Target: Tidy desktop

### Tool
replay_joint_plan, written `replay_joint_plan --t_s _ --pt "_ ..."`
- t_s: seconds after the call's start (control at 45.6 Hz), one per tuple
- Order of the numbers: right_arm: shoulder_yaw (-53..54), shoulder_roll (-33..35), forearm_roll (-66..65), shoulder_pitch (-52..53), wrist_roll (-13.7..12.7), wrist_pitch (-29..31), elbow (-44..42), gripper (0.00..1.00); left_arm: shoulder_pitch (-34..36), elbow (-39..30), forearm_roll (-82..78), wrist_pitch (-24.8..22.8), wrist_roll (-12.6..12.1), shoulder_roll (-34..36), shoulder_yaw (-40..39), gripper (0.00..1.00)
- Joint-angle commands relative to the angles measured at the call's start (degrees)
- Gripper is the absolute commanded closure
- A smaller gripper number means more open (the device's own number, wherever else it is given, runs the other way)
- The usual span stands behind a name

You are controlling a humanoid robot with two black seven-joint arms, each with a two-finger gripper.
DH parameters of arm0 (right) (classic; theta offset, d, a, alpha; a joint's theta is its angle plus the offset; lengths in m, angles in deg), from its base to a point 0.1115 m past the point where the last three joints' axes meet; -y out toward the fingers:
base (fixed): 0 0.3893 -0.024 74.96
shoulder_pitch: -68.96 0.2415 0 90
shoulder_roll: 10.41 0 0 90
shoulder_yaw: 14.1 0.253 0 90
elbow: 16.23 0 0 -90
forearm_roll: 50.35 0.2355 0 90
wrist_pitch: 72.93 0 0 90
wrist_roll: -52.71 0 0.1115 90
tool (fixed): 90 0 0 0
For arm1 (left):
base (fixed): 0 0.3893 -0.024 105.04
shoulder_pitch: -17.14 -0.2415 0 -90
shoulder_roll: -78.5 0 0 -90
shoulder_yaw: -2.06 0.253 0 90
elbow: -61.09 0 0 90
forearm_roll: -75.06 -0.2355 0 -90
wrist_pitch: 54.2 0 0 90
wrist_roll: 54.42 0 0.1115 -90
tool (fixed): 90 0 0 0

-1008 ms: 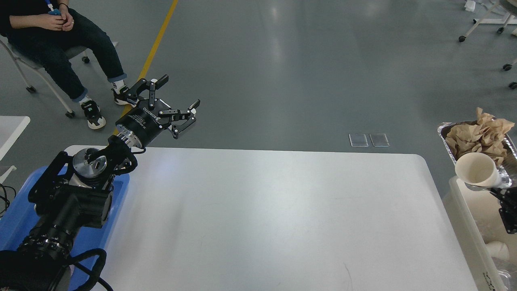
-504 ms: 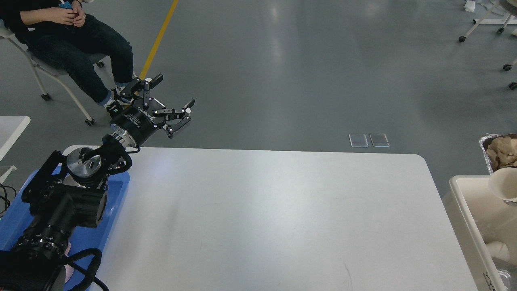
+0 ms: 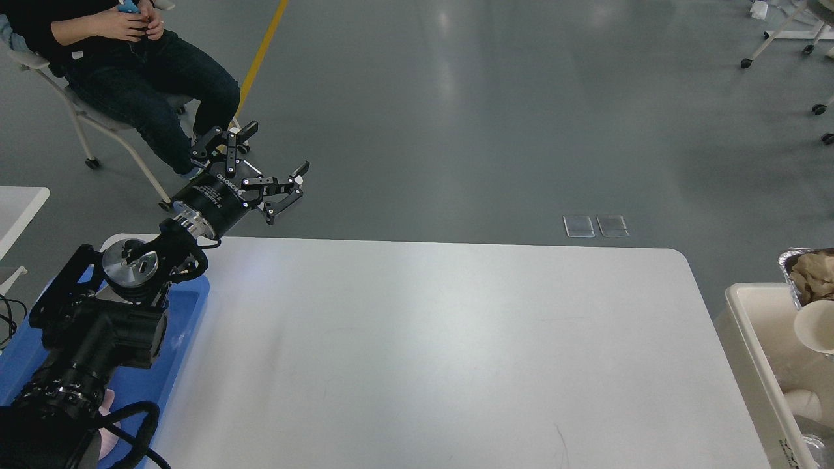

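Note:
The desktop (image 3: 443, 352) is a large white tabletop with rounded corners, and its surface shows bare. My left gripper (image 3: 274, 150) is open and empty, held in the air just beyond the table's far left corner. At the right edge, a foil tray (image 3: 786, 262) with crumpled brown paper (image 3: 814, 277) and a paper cup (image 3: 814, 326) sit over a cream bin (image 3: 749, 339). My right gripper is out of view.
A blue plastic tray (image 3: 189, 306) lies at the table's left edge under my left arm. A small white table corner (image 3: 19, 202) is at far left. A person sits on a wheeled chair (image 3: 91, 124) beyond the table. The bin also holds a white item (image 3: 805, 400).
The foil tray with paper and the cup moved down and right, over the bin, and my right gripper left the view. My left gripper drifted slightly left. The seated person rolled to the right.

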Motion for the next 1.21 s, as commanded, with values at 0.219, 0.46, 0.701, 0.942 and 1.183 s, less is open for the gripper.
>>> replay_joint_plan --t_s 0.219,0.46,0.701,0.942,1.183 --pt "-0.1 -3.9 -0.1 -2.7 0.0 0.0 -6.8 1.00 0.2 0.0 0.0 -0.2 -0.1 0.0 0.1 0.01" --pt "1.7 -5.7 0.1 -2.9 0.0 -0.8 -10.9 0.00 0.6 0.0 0.0 -0.1 -0.1 0.0 0.1 0.01" --pt "1.7 -5.1 0.0 -4.2 -0.1 -0.3 -11.6 0.00 0.6 0.0 0.0 -0.4 -0.1 0.1 0.1 0.01" --pt "1.4 -1.1 -0.5 1.9 0.0 -0.1 -13.3 0.00 0.9 0.0 0.0 -0.4 -0.4 0.4 0.1 0.01" --pt "1.1 1.1 -0.8 19.8 -0.3 1.0 -12.7 0.00 2.5 0.1 -0.4 -0.7 -1.0 5.2 2.2 0.01"
